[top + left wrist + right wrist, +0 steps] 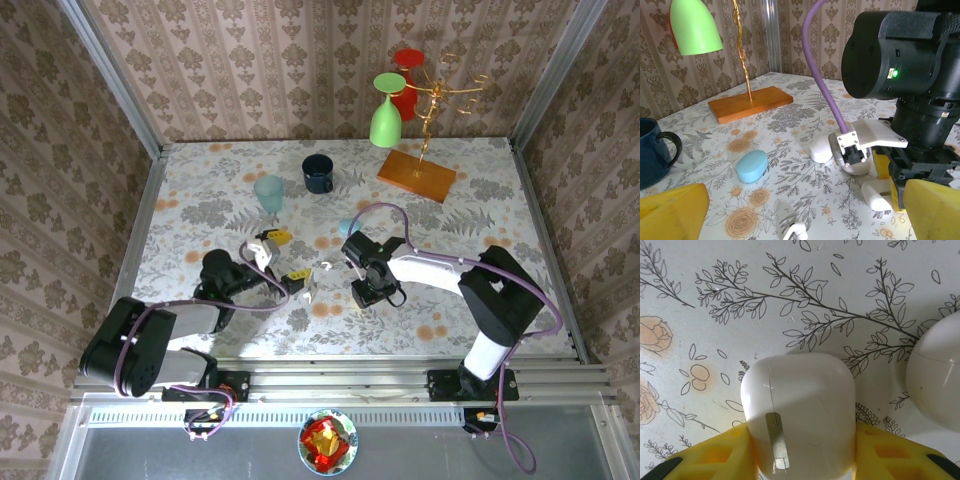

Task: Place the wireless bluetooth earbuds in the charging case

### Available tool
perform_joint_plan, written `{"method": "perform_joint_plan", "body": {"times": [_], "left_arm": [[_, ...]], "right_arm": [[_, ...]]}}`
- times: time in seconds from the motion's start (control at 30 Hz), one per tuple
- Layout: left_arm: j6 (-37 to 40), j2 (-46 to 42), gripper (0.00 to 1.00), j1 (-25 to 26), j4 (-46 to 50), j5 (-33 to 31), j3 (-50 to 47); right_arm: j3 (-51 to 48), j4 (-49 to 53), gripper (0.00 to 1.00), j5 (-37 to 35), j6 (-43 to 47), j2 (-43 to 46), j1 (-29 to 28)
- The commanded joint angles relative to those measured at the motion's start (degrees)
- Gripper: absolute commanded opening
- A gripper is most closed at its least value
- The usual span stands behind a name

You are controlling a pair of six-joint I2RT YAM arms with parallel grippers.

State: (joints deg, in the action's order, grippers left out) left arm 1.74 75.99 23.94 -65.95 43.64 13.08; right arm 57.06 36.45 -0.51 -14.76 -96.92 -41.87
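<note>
Little of the task looked done. The right gripper (804, 455) was closed on the charging case (799, 412), its yellow fingers (715, 460) pressing the case's two sides, low and right of centre in the overhead view. The case appeared shut, since only a thin seam showed and no open lid. The two earbuds (326, 266) (306, 296) lay loose on the table (200, 190), just left of the case and between the two grippers. I judged that opening the case, picking up each earbud and seating both all remained.

The left gripper (288, 256) stood wide open and held nothing, with one earbud (795, 231) low in its wrist view, between its fingers.

In the right wrist view the case's long axis ran up and down the frame. Its rounded end pointed toward the top edge, and its metal hinge strip (776, 440) faced the camera. A second white case (935, 380) sat just beside it at the right edge. The earbuds were too small for their direction to be read.
</note>
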Motion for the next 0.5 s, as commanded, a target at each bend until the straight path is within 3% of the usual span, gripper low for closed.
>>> {"method": "perform_joint_plan", "body": {"times": [0.0,0.2,0.3,0.47], "left_arm": [[3.71,-0.94,1.00,-0.48,-0.82,3.74,-0.54],[4.06,-2.42,0.97,0.74,-2.05,11.33,0.80],[6.73,-4.18,0.97,1.81,0.72,11.90,1.01],[14.90,-7.88,0.94,8.18,12.51,9.70,3.29]], "right_arm": [[-0.20,-0.58,0.33,4.97,3.89,6.13,0.62],[-2.73,-5.33,0.30,25.42,11.61,14.72,4.53],[-1.89,-4.83,0.30,32.78,14.55,15.97,6.42],[-1.10,-5.36,0.30,40.71,16.73,16.53,8.00]]}}
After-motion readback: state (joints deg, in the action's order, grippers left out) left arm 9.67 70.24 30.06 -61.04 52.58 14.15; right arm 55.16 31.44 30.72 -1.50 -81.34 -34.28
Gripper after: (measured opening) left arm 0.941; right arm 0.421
